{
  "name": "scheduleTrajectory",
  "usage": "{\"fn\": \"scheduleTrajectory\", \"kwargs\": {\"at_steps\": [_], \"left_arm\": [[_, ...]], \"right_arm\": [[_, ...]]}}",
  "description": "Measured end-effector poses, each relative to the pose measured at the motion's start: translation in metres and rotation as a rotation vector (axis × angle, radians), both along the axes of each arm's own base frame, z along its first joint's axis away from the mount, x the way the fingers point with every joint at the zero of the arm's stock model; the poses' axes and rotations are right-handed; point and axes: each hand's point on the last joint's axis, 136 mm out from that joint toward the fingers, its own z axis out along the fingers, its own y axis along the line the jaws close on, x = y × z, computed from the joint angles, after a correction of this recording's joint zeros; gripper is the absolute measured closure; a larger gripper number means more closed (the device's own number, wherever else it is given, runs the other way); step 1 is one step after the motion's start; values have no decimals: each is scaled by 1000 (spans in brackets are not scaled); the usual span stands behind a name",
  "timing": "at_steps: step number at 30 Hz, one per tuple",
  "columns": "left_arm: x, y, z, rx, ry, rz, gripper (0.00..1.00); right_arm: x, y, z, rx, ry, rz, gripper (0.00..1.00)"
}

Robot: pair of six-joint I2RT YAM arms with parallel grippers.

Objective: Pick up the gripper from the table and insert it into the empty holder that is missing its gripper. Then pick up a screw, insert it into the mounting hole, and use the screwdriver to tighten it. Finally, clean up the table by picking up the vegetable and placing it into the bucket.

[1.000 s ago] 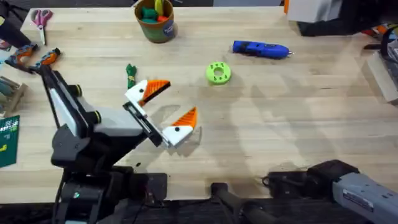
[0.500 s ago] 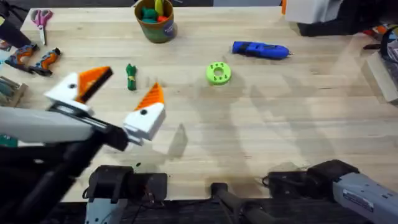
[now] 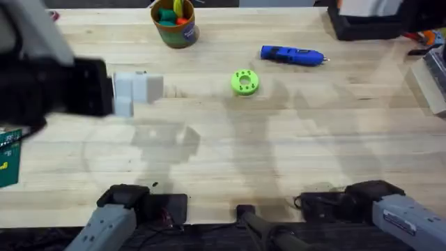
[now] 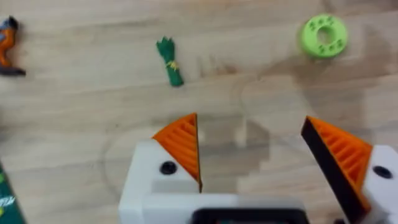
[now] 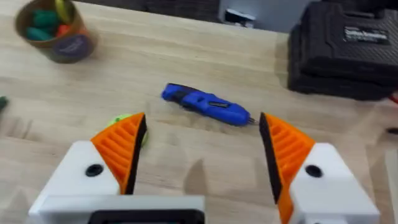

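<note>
My left gripper (image 4: pixel 252 149) hangs open high above the table, both white fingers carrying orange ribbed pads (image 4: pixel 183 146), with nothing between them. The dark-green vegetable (image 4: pixel 169 61) lies on the wood beyond it. In the overhead view the left arm (image 3: pixel 56 84) looms large and blurred at the left, covering the vegetable. My right gripper (image 5: pixel 202 149) is open and empty too, and the blue screwdriver (image 5: pixel 205 106) lies on the table ahead of it. The screwdriver (image 3: pixel 293 56) rests at the back right and the bucket (image 3: pixel 174 24) at the back centre. The loose gripper piece, the empty holder and the screw are out of view.
A lime-green disc (image 3: pixel 244 81) with holes lies mid-table. A black case (image 5: pixel 348 53) stands at the back right. The bucket (image 5: pixel 56 28) holds several coloured toys. Orange-handled tools (image 4: pixel 6 46) lie near the left edge.
The left arm has risen toward the camera and swung left and back, and now hides the vegetable in the overhead view. The right arm has moved a little to the right.
</note>
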Motion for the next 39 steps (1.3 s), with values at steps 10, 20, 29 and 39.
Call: {"fn": "scheduleTrajectory", "kwargs": {"at_steps": [10,20,29,39], "left_arm": [[53,16,-20,109,259,56,15],[86,32,-75,132,462,102,15],[129,70,-134,110,553,184,15],[156,78,-204,100,648,188,15]], "right_arm": [[-2,-30,-6,-12,28,-97,10],[-2,-30,-6,-12,30,-97,10],[-2,-30,-6,-12,31,-97,10],[-2,-30,-6,-13,31,-98,9]]}}
